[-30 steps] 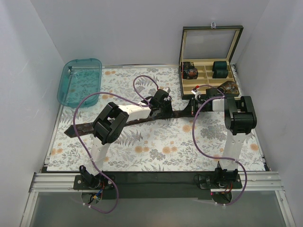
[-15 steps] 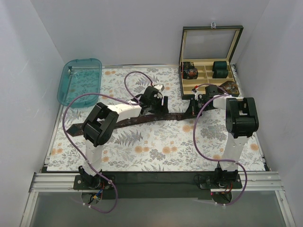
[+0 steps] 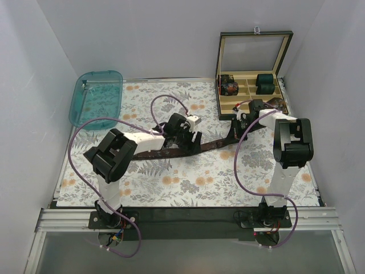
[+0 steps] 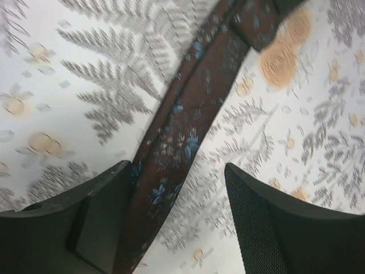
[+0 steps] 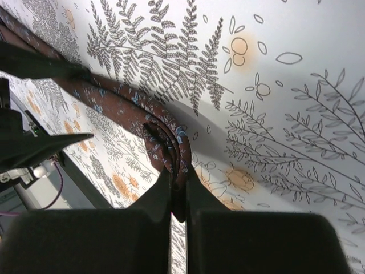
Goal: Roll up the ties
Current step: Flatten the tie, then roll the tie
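Tie position: the tie lies stretched along the tabletop, running from beneath the left arm to the right tool. Nearly all of it is flat and unrolled.
Left tool: the left tool is open, with its jaws on either side of the tie's middle stretch. It grips nothing.
Right tool: clamped tight on the doubled-over end of the tie, near the box.
Done: possibly the first fold of the roll. The wrist view is too close to confirm a full turn.
Remaining: roll the full length into a coil.
Box: rolled bundles occupy some rear compartments.
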You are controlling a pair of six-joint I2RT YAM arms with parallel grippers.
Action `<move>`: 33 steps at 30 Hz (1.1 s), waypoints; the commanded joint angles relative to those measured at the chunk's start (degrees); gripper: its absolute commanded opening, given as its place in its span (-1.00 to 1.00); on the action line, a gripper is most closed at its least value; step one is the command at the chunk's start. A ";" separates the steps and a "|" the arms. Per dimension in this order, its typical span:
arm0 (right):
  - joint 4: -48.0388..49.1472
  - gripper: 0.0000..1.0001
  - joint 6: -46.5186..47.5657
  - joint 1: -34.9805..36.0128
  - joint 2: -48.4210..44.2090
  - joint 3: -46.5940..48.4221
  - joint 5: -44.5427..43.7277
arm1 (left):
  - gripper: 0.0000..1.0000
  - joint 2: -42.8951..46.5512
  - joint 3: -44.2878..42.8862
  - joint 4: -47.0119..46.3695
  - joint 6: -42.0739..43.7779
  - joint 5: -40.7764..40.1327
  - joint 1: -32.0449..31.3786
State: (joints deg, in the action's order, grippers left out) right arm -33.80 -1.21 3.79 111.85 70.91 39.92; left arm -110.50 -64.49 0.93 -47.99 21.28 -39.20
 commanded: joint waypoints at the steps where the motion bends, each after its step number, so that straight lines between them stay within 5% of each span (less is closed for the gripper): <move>1: -4.95 -0.97 2.60 -0.89 -2.69 3.26 -1.16 | 0.23 5.29 5.06 3.64 -0.18 2.90 -1.93; 8: -6.98 -0.97 5.08 -0.89 -2.69 3.70 -3.44 | 0.25 10.74 7.46 4.52 1.13 -5.26 -3.16; 16: -7.68 -0.97 4.99 -0.63 -3.13 6.07 -9.76 | 0.59 5.30 -0.46 4.96 6.76 -9.93 -3.78; 33: -14.53 -0.97 -1.25 3.58 -6.12 12.31 -37.69 | 0.35 7.93 4.81 4.25 -3.07 -25.32 -5.10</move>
State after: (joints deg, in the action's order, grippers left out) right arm -45.52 -0.69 5.69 108.07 80.25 11.77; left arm -105.43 -60.75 5.13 -48.12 1.78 -44.12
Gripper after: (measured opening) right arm 0.058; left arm 0.684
